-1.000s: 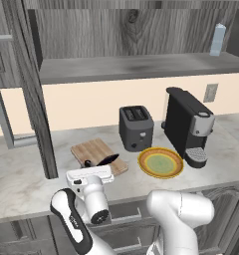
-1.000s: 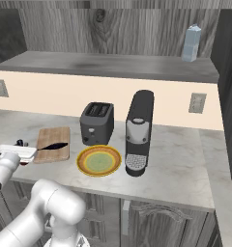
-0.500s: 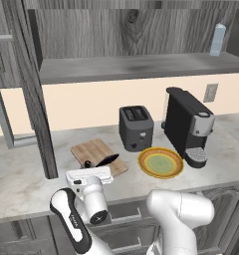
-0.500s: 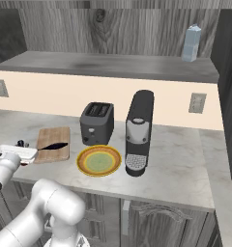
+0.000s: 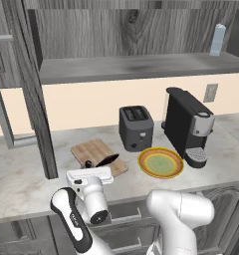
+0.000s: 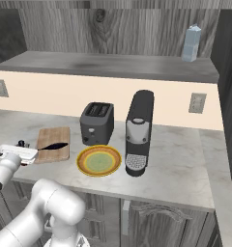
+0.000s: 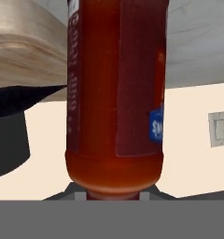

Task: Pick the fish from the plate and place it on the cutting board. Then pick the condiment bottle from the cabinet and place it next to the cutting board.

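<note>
My arm is bent low at the counter's front edge, lower left in both base views, gripper [image 5: 87,175] clenched on the red bottle [image 7: 116,93], I think. The fish [image 5: 102,161] lies on the cutting board [image 5: 97,155], left of the empty plate [image 5: 161,162], toaster [image 5: 136,128] and coffee machine [image 5: 187,126].

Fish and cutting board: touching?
Touching. The right base view shows the fish lying flat on the cutting board; the left base view agrees.
</note>
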Robot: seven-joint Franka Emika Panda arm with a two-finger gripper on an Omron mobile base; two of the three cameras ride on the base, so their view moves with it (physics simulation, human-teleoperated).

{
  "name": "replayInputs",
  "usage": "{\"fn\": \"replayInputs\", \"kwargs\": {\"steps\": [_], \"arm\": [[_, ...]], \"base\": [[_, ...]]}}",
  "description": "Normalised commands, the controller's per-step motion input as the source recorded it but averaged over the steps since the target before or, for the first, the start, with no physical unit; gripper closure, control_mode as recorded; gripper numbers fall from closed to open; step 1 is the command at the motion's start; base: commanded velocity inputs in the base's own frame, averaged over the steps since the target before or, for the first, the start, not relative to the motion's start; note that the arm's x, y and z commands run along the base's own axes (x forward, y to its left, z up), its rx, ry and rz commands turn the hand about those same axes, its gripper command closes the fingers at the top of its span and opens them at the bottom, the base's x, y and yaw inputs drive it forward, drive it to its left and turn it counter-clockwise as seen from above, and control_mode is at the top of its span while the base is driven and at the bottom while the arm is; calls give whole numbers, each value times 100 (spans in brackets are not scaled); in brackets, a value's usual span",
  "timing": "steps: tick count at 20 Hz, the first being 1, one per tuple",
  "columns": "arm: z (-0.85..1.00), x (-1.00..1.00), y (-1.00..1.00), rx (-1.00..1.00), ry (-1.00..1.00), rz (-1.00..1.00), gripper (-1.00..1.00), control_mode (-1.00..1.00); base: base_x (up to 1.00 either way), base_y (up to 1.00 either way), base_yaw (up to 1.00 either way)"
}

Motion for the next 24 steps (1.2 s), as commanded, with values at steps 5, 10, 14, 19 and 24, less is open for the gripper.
{"fn": "replayInputs", "kwargs": {"steps": [5,10,14,19,24], "arm": [[-35,8,0,4,0,0,100,-100],[-42,5,2,0,0,0,100,-100],[-48,2,7,0,0,0,100,-100],[-53,0,11,0,0,0,100,-100],[-48,0,14,0,-2,0,100,-100]], "base": [[0,0,0],[0,0,0],[0,0,0],[0,0,0],[0,0,0]]}}
